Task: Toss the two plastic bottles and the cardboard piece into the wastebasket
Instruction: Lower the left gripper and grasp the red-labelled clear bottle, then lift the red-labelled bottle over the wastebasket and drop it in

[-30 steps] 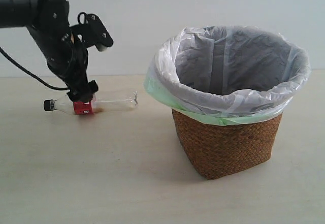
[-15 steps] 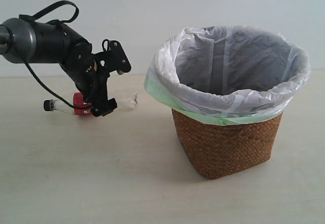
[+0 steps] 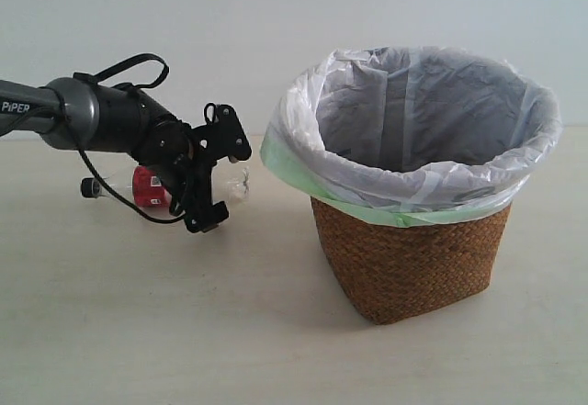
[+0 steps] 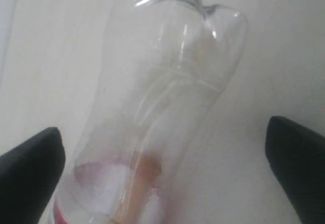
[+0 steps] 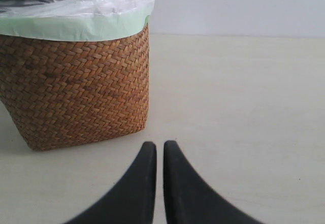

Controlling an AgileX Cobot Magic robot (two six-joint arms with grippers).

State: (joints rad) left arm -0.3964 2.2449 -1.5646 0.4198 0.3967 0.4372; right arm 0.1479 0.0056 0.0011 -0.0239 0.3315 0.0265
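The red-labelled clear bottle [image 3: 147, 187] with a black cap lies on its side on the table, left of the wastebasket [image 3: 409, 258]. My left gripper [image 3: 219, 178] stands open, its fingers straddling the bottle's clear base end. In the left wrist view that bottle [image 4: 162, 97] fills the space inside the open gripper [image 4: 163, 132], with one black finger [image 4: 30, 168] close to it and the other well apart. My right gripper [image 5: 159, 145] is shut and empty, well above the table beside the wicker wastebasket [image 5: 76, 92]. The green-capped bottle and the cardboard piece are out of view.
The wastebasket's white and pale green liners [image 3: 303, 171] fold over its rim. A black cable [image 3: 119, 67] loops over the left arm. A pale wall runs behind the beige table [image 3: 184, 331].
My left arm has dropped and swung to the right, from over the red label to the bottle's clear base end. The bottle has barely moved.
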